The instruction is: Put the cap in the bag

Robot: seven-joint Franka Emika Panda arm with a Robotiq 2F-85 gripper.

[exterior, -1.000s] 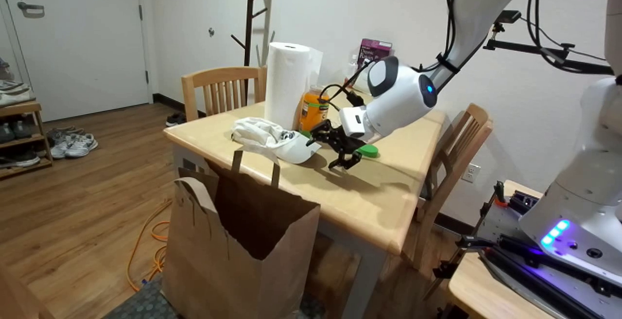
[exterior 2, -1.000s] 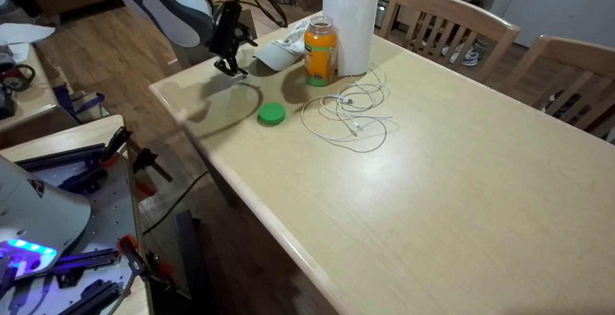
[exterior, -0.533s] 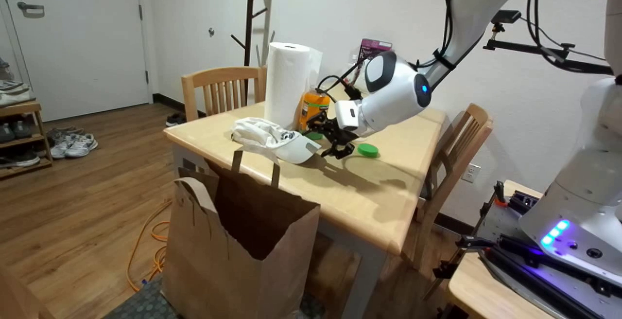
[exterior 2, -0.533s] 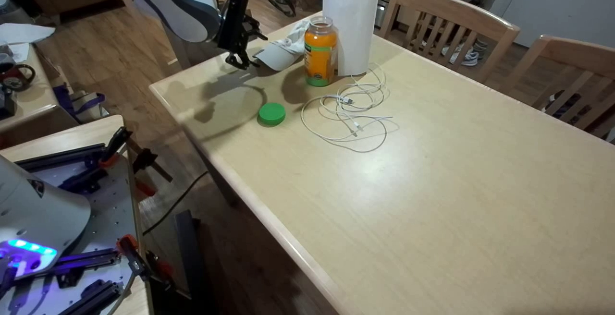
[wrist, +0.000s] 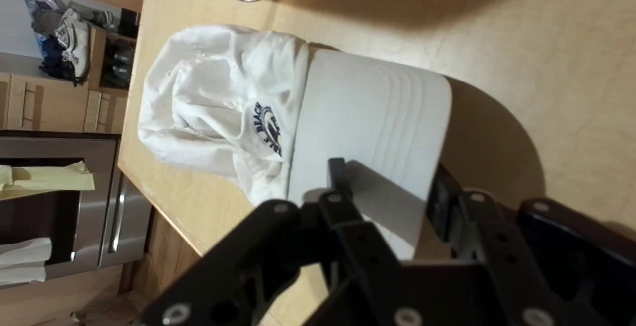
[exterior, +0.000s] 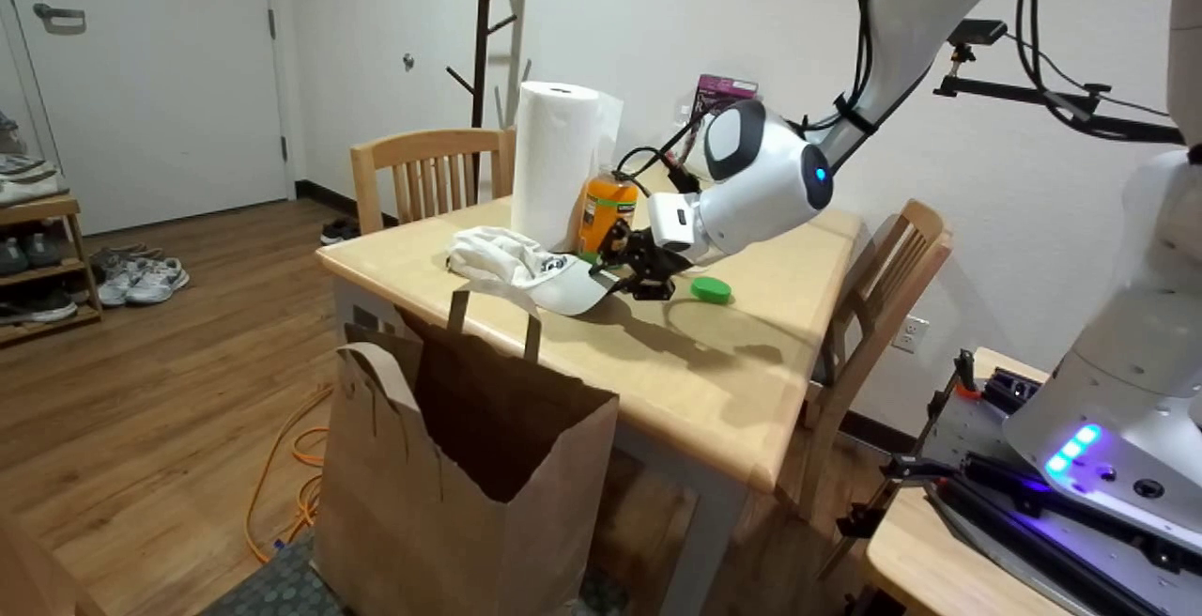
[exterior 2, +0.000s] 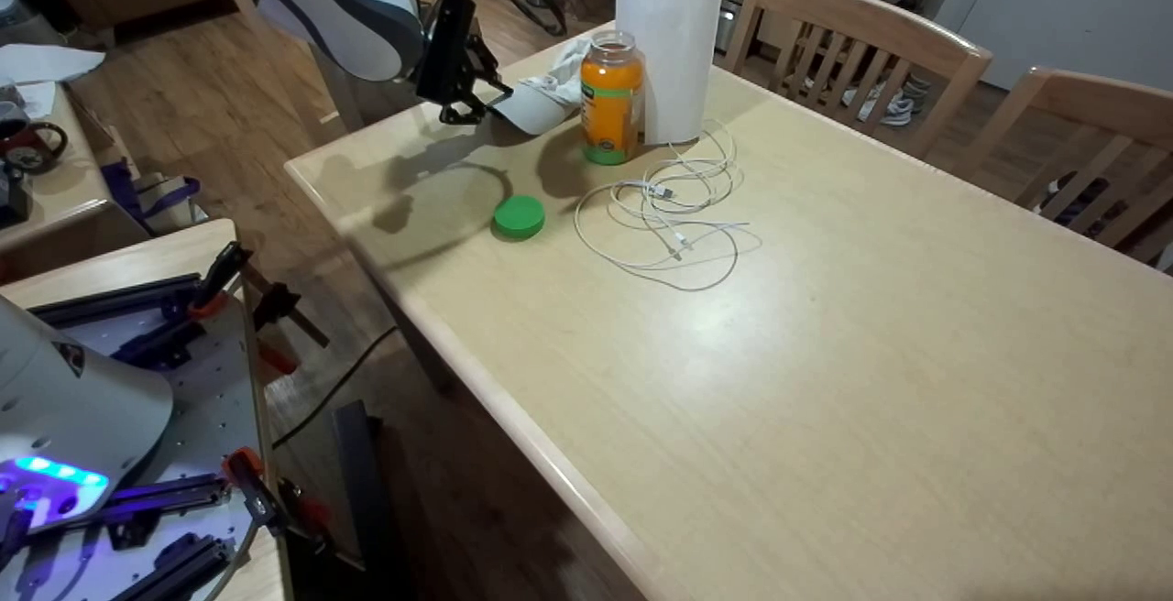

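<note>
The white cap lies on the table, crown toward the corner, its light grey brim facing my gripper. In the wrist view my gripper has its fingers apart, with a corner of the brim reaching into the gap. One finger stands over the brim's top and casts a shadow on it; the opposite one is partly hidden behind the brim's edge. A firm grip is not visible. The brown paper bag stands beside the table with its mouth up and loop handles raised, in an exterior view only.
Close behind the cap stand an orange jar and a tall paper-towel roll. A green lid and a tangled white cable lie on the table. Under the bag shows a patterned seat.
My gripper has moved a short way to the cap's brim, and its fingers have come closer together around the brim's corner. The cap and bag have stayed in place.
</note>
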